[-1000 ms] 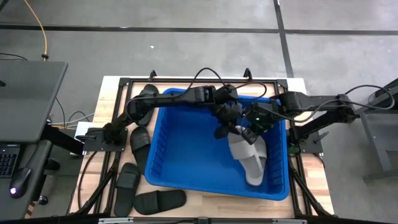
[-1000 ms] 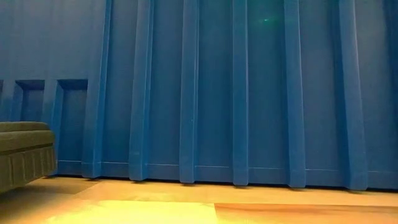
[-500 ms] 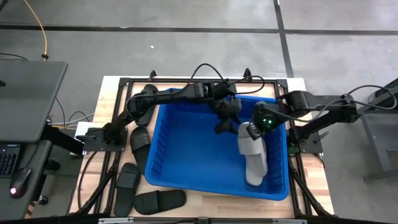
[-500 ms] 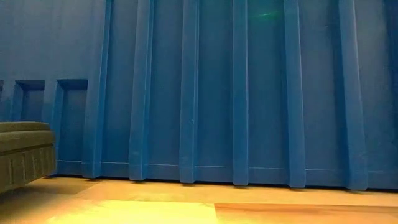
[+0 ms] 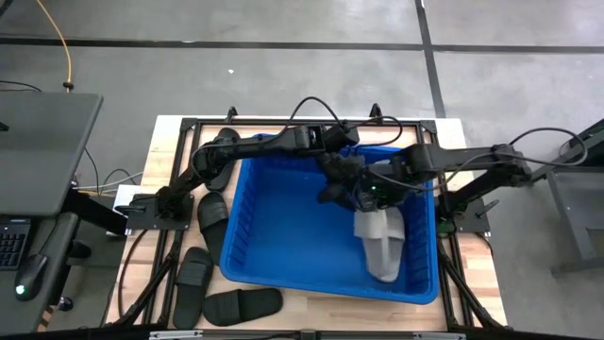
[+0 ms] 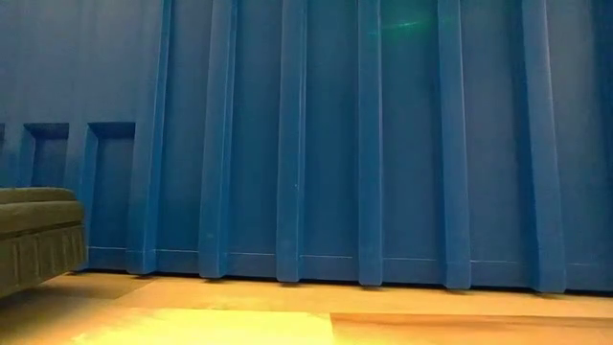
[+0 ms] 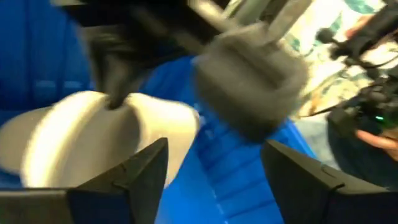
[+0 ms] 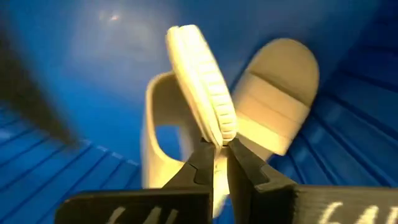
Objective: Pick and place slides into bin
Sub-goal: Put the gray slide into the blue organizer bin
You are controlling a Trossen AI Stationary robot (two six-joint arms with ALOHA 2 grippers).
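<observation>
The blue bin (image 5: pixel 283 227) stands mid-table; its ribbed wall (image 6: pixel 306 144) fills the low view. Inside it, one light grey slide (image 5: pixel 385 257) lies flat on the bin floor. A second grey slide (image 8: pixel 186 81) stands on edge over it, with my right gripper (image 8: pixel 216 163) shut on it. My left gripper (image 7: pixel 214 180) hangs open over the bin's far middle (image 5: pixel 332 192), just left of that slide (image 7: pixel 93 137) and apart from it. Black slides (image 5: pixel 212 217) lie on the table left of the bin. My right gripper pinches the rim of the grey slide's sole (image 8: pixel 219 132) between its two fingertips. The arm comes from the table's right, slanting down into the bin. The slide stands on edge, its strap (image 8: pixel 158 124) bulging to one side. I cannot tell whether it is clear of the slide below.
More black slides lie at the table's near left (image 5: pixel 193 279) (image 5: pixel 241 304) and far left (image 5: pixel 222 151); one shows at the low view's left edge (image 6: pixel 34 240). The bin's left half is bare floor. A person's hand (image 7: pixel 379 140) shows beyond the table.
My left gripper has come off the grey slide and drawn back a little toward the bin's far wall. My right gripper has shifted toward the table's left with the slide, which now sits over the flat one.
</observation>
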